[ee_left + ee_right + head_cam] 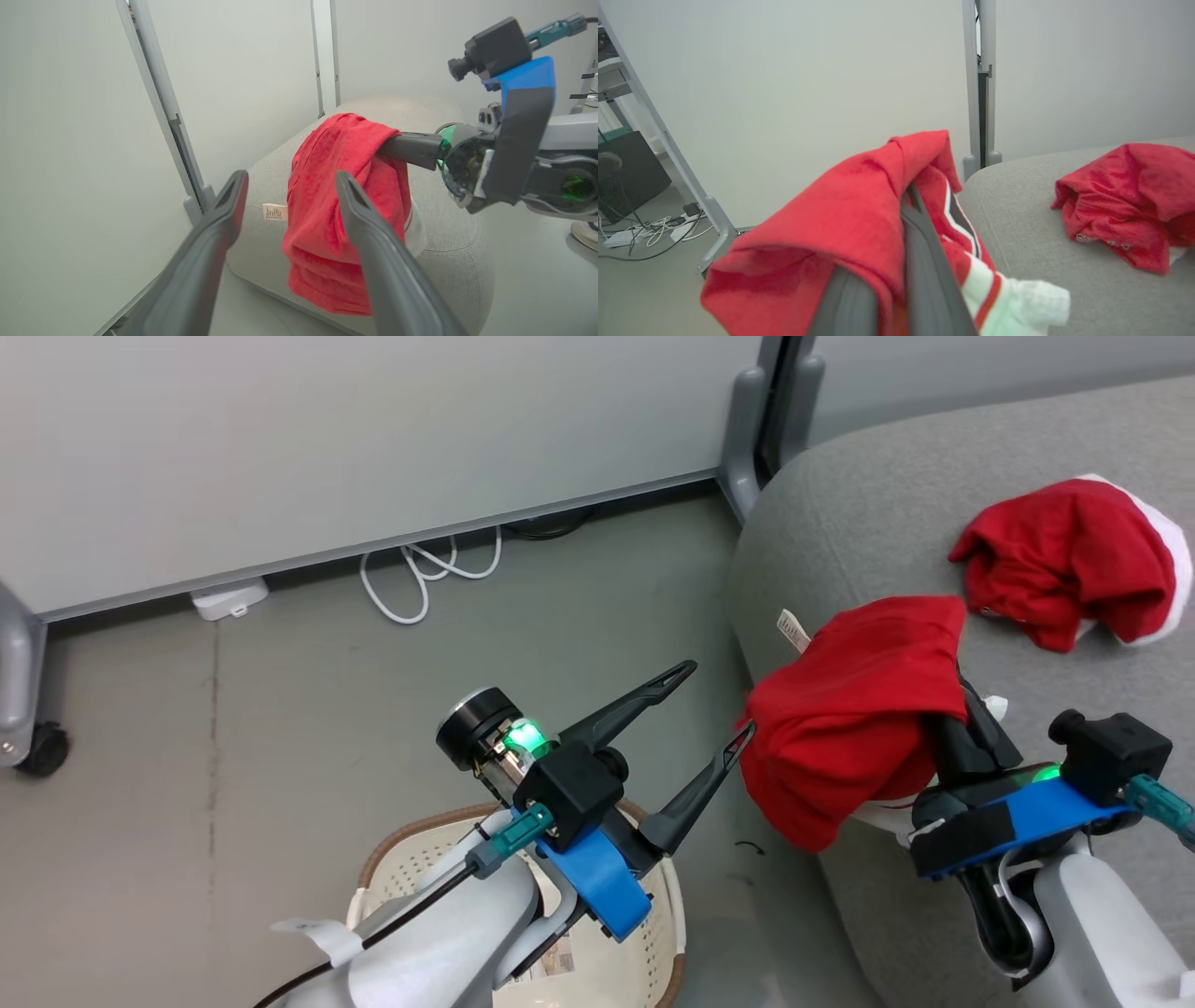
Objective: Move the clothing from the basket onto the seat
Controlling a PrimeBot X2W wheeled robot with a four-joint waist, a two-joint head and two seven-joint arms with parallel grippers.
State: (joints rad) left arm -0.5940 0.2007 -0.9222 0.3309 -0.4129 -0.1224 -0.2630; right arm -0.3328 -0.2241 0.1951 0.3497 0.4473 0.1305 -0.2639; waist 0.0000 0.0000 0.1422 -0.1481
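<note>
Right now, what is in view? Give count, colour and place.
held garment: one, red, draped over the right gripper at the edge of the seat.
loose garment: one, red and white, lying on the seat.
seat: one, grey, right side.
basket: one, cream-white, on the floor under the left arm.
cable: one, white, floor by the wall.
left gripper: one, dark, open, empty, beside the held garment.
right gripper: one, dark, shut on the held garment.
</note>
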